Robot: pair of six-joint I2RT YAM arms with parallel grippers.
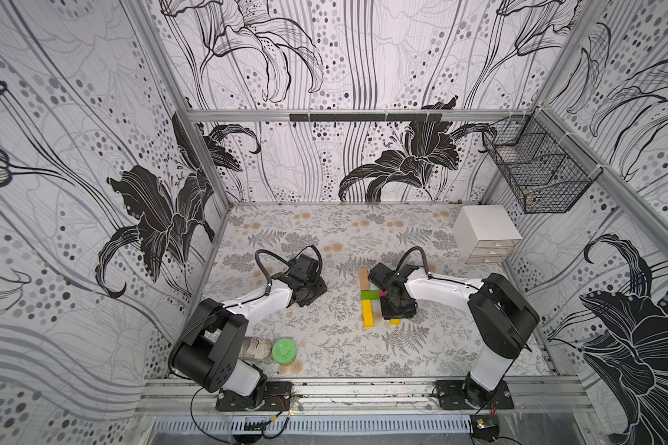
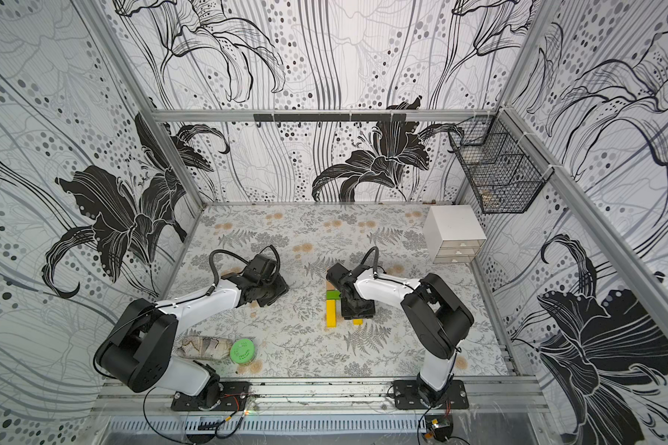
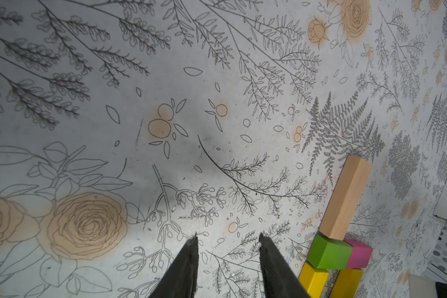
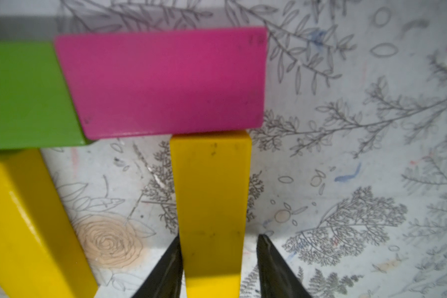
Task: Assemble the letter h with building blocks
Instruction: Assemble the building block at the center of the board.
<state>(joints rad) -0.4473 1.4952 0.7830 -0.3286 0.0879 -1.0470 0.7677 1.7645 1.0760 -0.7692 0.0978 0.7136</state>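
The building blocks lie flat in the middle of the table as the letter h. A tan bar (image 1: 363, 278) and a yellow bar (image 1: 368, 313) make the stem. Green (image 1: 370, 294) and pink (image 4: 163, 82) blocks form the crossbar. The second yellow bar (image 4: 212, 206) is the right leg, butted against the pink block. My right gripper (image 4: 218, 236) straddles this leg's near end; one finger touches it and the other stands a little off. My left gripper (image 3: 228, 236) hovers open over bare table, left of the blocks (image 3: 329, 251), holding nothing.
A white drawer box (image 1: 486, 233) stands at the back right. A wire basket (image 1: 537, 169) hangs on the right wall above it. A clear jar on its side with a round green lid (image 1: 283, 350) lies at the front left, by the left arm's base.
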